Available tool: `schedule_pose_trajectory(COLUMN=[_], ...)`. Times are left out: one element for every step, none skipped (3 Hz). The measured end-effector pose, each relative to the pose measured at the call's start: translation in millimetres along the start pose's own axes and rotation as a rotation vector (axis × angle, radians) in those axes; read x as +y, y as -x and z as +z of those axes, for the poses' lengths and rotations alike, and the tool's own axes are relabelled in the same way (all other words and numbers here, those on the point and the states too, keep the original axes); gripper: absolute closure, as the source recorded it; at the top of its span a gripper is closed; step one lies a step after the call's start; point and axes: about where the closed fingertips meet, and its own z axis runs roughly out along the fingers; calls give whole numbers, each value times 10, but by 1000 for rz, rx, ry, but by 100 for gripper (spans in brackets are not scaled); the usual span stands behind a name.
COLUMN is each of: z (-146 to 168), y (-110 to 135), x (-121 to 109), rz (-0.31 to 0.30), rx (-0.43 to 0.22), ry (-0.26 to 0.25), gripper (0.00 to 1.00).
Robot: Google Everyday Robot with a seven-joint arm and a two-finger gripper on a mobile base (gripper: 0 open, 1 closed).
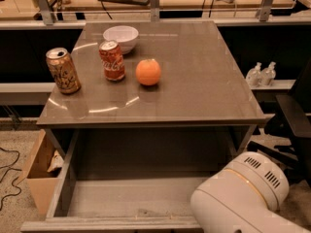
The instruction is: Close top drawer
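The top drawer (121, 195) stands pulled out under the grey table top, its deep grey box open and empty. Its front edge (97, 224) runs along the bottom of the view; the front face and handle are hidden below the frame. The robot's white arm housing (243, 198) fills the lower right, over the drawer's right front corner. The gripper itself is out of view.
On the table top (194, 81) stand a gold can (63, 70), a red cola can (112, 60), an orange (148, 72) and a white bowl (121, 36). A cardboard box (39, 174) sits on the floor at left. A dark chair (296, 125) and two small bottles (261, 74) are at right.
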Motion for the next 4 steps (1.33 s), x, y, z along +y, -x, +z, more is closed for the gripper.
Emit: schedule_pose_trajectory(z=[44,48,54,59], y=[-8,-9,-11,-13], x=[18,23,30,35], rz=[11,11,11,10], rx=[5,6,6,7], ry=[-12,-9,-8,-6], gripper=[41,64,88,100])
